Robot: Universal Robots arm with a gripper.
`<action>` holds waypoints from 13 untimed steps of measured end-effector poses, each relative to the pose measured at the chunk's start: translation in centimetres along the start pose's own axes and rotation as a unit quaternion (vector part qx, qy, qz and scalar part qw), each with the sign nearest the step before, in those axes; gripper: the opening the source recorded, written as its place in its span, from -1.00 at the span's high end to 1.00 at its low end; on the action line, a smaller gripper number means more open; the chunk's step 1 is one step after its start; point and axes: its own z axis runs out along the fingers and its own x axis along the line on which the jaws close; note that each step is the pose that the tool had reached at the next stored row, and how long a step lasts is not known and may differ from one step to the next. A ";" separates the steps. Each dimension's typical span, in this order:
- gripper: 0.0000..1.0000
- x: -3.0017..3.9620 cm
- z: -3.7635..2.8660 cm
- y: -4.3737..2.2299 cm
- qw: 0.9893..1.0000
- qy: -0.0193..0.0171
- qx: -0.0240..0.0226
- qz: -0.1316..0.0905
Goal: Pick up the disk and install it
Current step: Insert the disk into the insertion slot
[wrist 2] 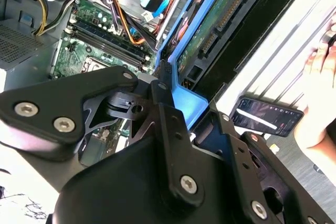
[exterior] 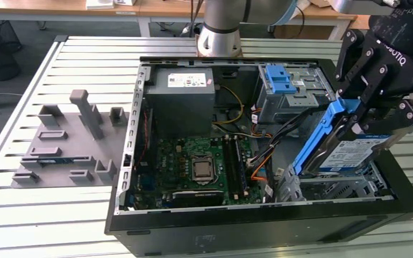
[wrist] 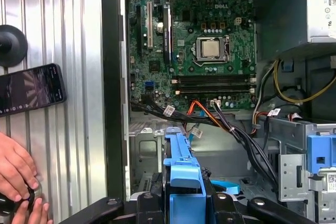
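end effector [exterior: 371, 117] clamped on disk [exterior: 350, 153] | disk tilted above drive bay [exterior: 339, 188] at case [exterior: 264, 217] corner | suggest: level it, line blue rails [exterior: 313, 141] with bay, lower slowly, avoid cables [exterior: 285, 130]

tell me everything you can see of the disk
The disk is a flat silver-metal drive with a blue-and-white label and a blue plastic rail frame. The gripper clamps its upper end, holding it steeply tilted above the metal drive bay in the open computer case. The second wrist view shows its green circuit board.
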 end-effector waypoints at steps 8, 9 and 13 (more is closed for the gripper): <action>0.26 0.02 0.80 0.00 1.000 0.000 0.000 0.001; 0.26 0.02 0.81 0.00 1.000 0.000 0.000 0.001; 0.26 0.02 0.81 0.00 1.000 0.000 0.000 0.001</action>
